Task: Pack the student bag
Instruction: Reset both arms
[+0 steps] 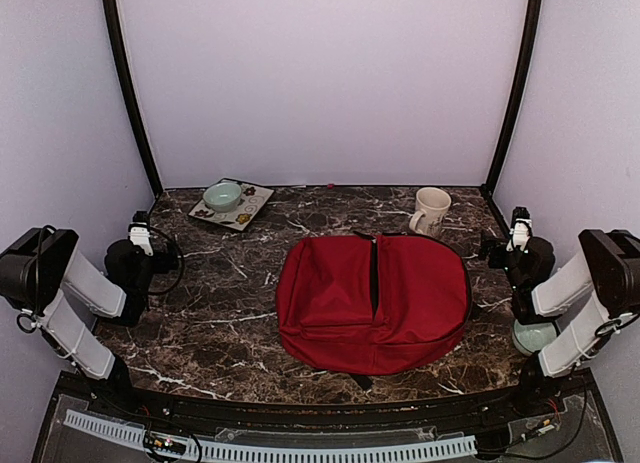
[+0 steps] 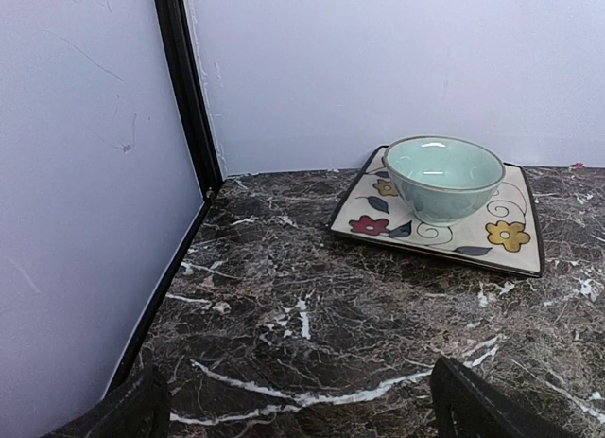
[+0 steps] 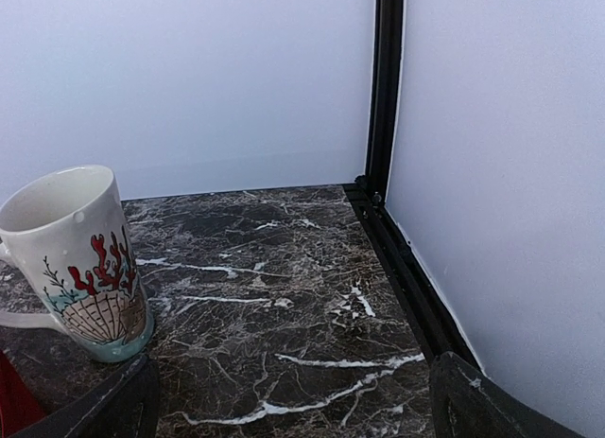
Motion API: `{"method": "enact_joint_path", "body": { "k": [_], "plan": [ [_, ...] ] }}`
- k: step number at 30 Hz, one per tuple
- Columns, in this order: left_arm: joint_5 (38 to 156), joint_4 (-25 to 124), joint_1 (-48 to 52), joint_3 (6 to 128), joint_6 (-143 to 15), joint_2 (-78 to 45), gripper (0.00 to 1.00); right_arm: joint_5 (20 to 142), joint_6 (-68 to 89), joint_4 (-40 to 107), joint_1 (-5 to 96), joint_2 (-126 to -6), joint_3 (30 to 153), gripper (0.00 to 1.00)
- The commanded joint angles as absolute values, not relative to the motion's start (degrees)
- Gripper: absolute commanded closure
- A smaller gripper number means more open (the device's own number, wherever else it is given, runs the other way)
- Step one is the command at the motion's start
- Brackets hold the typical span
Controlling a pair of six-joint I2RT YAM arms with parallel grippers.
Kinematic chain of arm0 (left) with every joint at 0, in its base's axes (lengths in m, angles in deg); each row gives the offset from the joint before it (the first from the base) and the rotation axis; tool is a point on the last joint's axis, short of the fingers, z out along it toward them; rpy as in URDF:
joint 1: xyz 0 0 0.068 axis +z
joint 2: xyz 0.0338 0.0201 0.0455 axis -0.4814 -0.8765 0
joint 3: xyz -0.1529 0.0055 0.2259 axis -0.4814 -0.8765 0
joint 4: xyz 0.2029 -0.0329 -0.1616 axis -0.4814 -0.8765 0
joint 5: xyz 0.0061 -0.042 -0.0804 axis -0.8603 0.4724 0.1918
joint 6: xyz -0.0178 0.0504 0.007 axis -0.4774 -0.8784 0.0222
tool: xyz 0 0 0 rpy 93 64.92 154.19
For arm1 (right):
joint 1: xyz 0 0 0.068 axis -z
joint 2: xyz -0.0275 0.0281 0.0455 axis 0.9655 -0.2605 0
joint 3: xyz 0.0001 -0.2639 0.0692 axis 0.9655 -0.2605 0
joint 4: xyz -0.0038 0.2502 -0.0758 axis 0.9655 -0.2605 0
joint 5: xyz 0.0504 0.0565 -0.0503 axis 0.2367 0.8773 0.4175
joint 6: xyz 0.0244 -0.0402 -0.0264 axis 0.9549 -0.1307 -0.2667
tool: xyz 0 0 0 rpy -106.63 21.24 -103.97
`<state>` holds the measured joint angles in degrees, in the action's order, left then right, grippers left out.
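Note:
The student bag (image 1: 372, 301) is a large red backpack lying flat in the middle of the marble table, with a dark zipper slit running down its centre. A sliver of its red fabric shows at the lower left of the right wrist view (image 3: 9, 402). My left gripper (image 1: 140, 226) is at the table's left side, well left of the bag; its jaws are wide apart and empty (image 2: 302, 411). My right gripper (image 1: 519, 226) is at the right side, right of the bag, also open and empty (image 3: 298, 410).
A floral square plate (image 1: 250, 209) holding a pale green bowl (image 1: 222, 195) sits at the back left, ahead of the left gripper (image 2: 444, 178). A white mug with a red coral print (image 1: 432, 211) stands at the back right (image 3: 80, 263). Another pale green bowl (image 1: 533, 336) sits under the right arm.

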<state>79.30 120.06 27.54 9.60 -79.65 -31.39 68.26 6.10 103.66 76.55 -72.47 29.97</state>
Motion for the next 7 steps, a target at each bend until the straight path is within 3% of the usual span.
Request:
{"method": "enact_joint_path", "body": {
  "k": [1,7],
  "plan": [
    [79.81,122.17,27.72,9.03,-79.18,-31.20,0.02,68.66,6.58,106.22,76.71,-72.61,29.67,0.00],
    [79.78,122.17,27.75,9.05,-79.18,-31.21,0.01,68.62,6.59,106.36,76.61,-72.57,29.61,0.00]
  ]
}}
